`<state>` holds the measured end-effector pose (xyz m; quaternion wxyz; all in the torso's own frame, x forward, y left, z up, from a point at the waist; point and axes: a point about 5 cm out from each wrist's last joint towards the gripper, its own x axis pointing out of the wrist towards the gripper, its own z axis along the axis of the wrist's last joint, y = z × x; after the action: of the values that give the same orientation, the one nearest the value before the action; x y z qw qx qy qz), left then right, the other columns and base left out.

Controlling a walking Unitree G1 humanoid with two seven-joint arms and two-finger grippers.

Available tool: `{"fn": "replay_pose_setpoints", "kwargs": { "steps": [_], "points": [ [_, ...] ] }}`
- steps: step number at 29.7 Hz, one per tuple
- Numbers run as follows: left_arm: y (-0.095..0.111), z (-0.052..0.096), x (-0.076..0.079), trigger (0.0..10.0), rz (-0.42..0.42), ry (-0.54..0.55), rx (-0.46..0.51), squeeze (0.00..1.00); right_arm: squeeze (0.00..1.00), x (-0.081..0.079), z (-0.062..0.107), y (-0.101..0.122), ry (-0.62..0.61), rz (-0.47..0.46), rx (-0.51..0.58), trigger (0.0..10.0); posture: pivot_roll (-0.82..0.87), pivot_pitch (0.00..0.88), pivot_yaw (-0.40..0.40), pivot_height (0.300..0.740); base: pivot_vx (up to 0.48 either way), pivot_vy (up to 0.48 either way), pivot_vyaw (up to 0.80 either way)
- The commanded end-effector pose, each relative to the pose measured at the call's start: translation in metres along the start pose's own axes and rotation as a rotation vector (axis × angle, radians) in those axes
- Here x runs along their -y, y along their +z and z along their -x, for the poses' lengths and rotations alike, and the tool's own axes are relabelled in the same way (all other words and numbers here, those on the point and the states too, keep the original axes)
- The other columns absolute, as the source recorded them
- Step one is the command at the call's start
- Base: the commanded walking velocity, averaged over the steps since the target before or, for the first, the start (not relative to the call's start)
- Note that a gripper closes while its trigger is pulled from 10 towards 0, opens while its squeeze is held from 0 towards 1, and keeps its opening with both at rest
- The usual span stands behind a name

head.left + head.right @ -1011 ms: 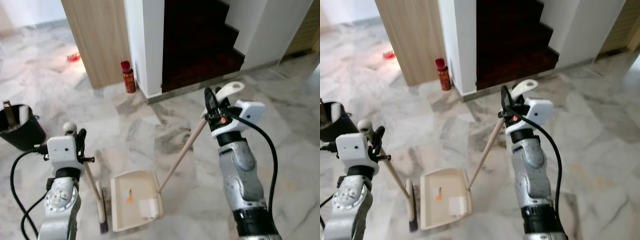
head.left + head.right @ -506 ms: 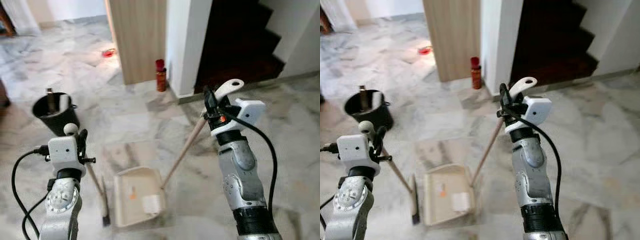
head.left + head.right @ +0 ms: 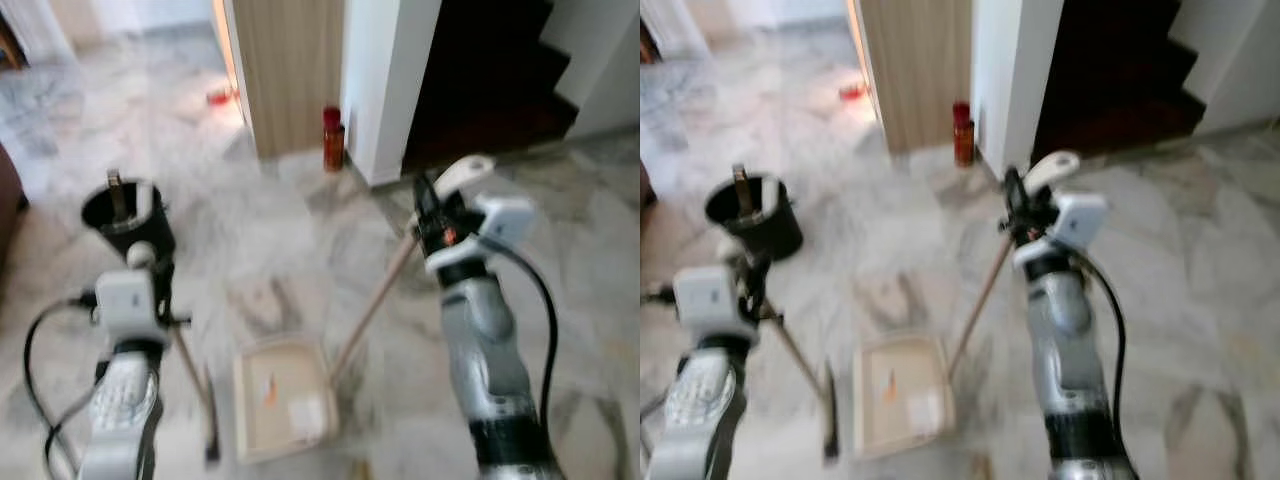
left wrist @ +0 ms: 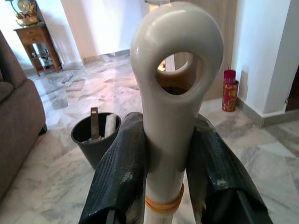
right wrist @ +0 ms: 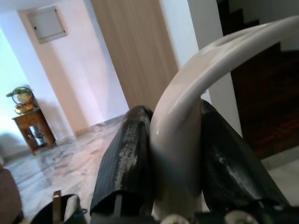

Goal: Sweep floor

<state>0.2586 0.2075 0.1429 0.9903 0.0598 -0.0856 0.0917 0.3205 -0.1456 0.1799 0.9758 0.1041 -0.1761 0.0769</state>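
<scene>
Our left gripper clamps the cream plastic broom handle near its looped end — light, stiff, slippery; right gripper likewise grips the cream long-handled dustpan on the marble floor.

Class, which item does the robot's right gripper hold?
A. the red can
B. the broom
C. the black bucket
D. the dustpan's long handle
D: the right gripper is shut on the cream handle that slants down to the dustpan on the floor; the left gripper holds the broom.
</scene>
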Motion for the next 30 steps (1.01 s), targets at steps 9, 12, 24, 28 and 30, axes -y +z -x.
{"fn": "replay_pose_setpoints", "kwargs": {
  "steps": [9, 12, 24, 28, 30],
  "points": [
    [0.0087, -0.0003, -0.0053, 10.0, -0.014, 0.015, 0.039, 0.0, 0.0, -0.0099, -0.0074, 0.0131, 0.042, 0.005, 0.061, 10.0, 0.02, 0.11, 0.018, 0.74, 0.0, 0.327, 0.76],
    [0.0087, -0.0003, -0.0053, 10.0, -0.014, 0.015, 0.039, 0.0, 0.0, -0.0099, -0.0074, 0.0131, 0.042, 0.005, 0.061, 10.0, 0.02, 0.11, 0.018, 0.74, 0.0, 0.326, 0.76],
    [0.0087, -0.0003, -0.0053, 10.0, -0.014, 0.015, 0.039, 0.0, 0.0, -0.0099, -0.0074, 0.0131, 0.042, 0.005, 0.061, 10.0, 0.02, 0.11, 0.018, 0.74, 0.0, 0.326, 0.76],
    [0.0087, -0.0003, -0.0053, 10.0, -0.014, 0.015, 0.039, 0.0, 0.0, -0.0099, -0.0074, 0.0131, 0.042, 0.005, 0.061, 10.0, 0.02, 0.11, 0.018, 0.74, 0.0, 0.326, 0.76],
    [0.0087, -0.0003, -0.0053, 10.0, -0.014, 0.015, 0.039, 0.0, 0.0, -0.0099, -0.0074, 0.0131, 0.042, 0.005, 0.061, 10.0, 0.02, 0.11, 0.018, 0.74, 0.0, 0.326, 0.76]
  ]
}}
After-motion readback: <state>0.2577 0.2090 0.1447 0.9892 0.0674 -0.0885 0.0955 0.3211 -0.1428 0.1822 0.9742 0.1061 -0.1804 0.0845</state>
